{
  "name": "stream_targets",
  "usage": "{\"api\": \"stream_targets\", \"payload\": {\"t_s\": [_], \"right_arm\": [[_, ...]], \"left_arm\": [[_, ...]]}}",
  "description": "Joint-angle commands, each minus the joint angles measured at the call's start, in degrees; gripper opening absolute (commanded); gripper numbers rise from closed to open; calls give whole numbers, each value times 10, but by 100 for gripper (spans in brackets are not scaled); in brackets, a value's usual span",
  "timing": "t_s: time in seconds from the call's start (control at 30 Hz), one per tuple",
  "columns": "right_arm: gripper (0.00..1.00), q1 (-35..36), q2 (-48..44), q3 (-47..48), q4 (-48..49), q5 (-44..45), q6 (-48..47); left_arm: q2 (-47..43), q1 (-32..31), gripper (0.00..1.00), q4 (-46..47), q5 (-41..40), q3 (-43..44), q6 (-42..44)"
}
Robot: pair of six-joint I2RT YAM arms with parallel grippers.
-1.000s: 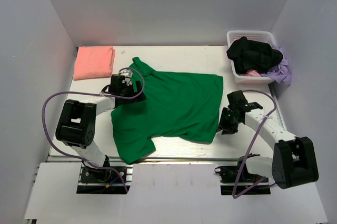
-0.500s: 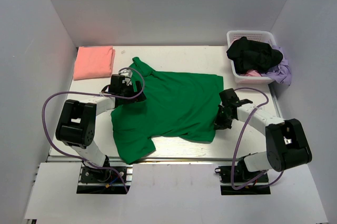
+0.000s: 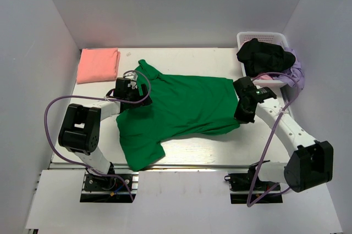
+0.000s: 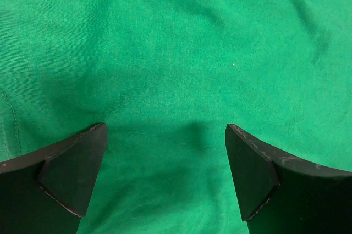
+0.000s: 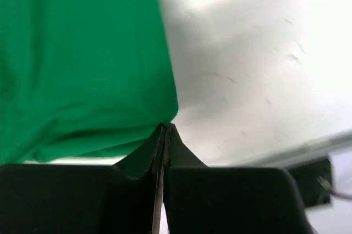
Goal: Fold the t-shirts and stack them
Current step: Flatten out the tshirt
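Observation:
The bright green t-shirt (image 3: 181,110) lies spread across the middle of the table, collar toward the back left. My right gripper (image 3: 241,120) is shut on the green t-shirt's near right corner (image 5: 165,114) and holds it lifted off the table. My left gripper (image 3: 144,102) is open, jaws wide apart, just above the green cloth (image 4: 165,69) near the left sleeve. The salmon-pink t-shirt (image 3: 98,65) lies folded at the back left corner.
A white basket (image 3: 248,76) at the back right holds black and purple clothes. Grey walls close in the table on three sides. Purple cables loop from both arms.
My right gripper closed on the green shirt's near right corner and pulled it up and to the right, toward the back. The left arm has not moved.

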Motion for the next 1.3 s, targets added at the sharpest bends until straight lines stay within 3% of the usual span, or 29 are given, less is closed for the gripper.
{"api": "stream_targets", "payload": {"t_s": [0.0,0.23,0.4,0.67,0.83,1.0,1.03,1.07,1.27], "right_arm": [[0,2,-2,29,-150,45,19],[0,4,24,116,-210,20,8],[0,6,17,148,-193,-71,-42],[0,-1,10,-28,-132,-30,-18],[1,-9,60,-83,-108,86,29],[18,-14,100,-52,-71,94,13],[37,-14,104,-37,-64,89,-7],[42,-14,106,-33,-60,75,-13],[62,-14,48,-17,-41,20,-54]], "left_arm": [[39,8,100,-80,-36,-34,-4],[45,8,100,-80,-36,-29,-4],[50,8,100,-80,-36,-29,-4],[50,8,100,-86,-36,-23,-4],[50,8,100,-86,-36,-23,-4],[39,2,100,-92,-41,-23,2],[25,2,100,-97,-41,-18,2],[18,2,100,-104,-41,-18,2],[-50,2,100,-138,-39,-7,14]]}}
